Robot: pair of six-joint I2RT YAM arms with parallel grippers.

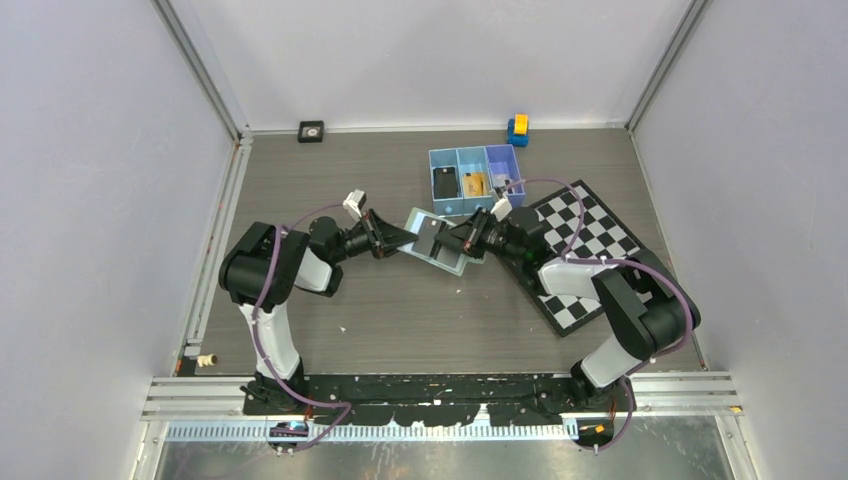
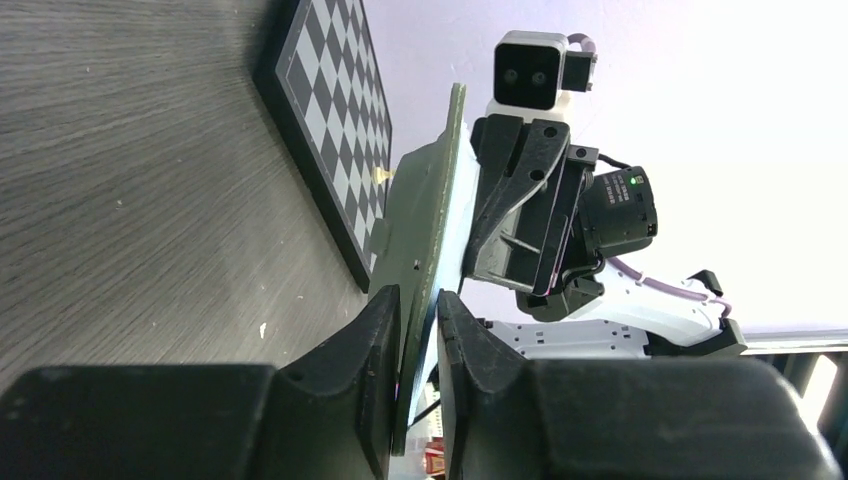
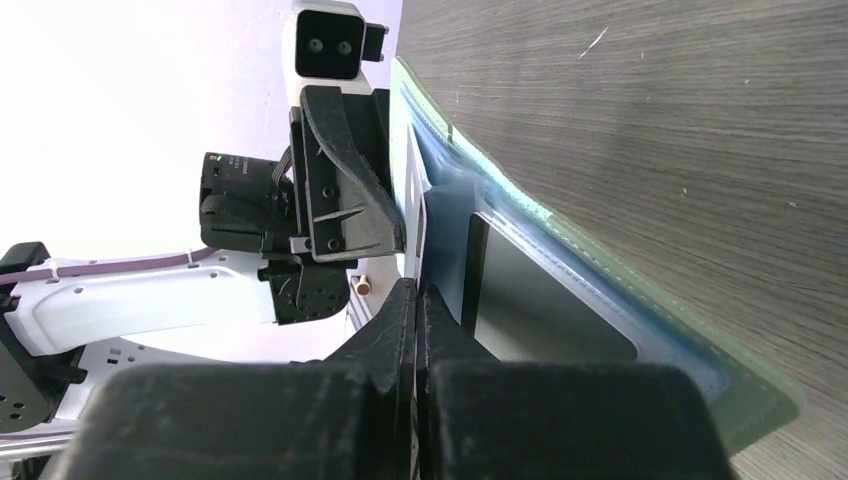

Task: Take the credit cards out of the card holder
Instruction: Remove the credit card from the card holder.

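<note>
Green wallet [image 1: 420,220] at centre frame, lifted off the table [image 1: 400,310], left gripper [image 1: 405,238] clamped on its edge. Right gripper [image 1: 450,243] pinched shut inside it, beside a black card [image 3: 540,300]. Cannot tell if it holds anything.

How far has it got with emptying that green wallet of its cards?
Done: a black card and a gold-orange card already lie in the blue tray. In hand: the left gripper clamps the card holder by its edge, while the right gripper is shut at its inner face; whether it pinches a card is unclear. Left: at least one dark card sits in a pocket.
</note>
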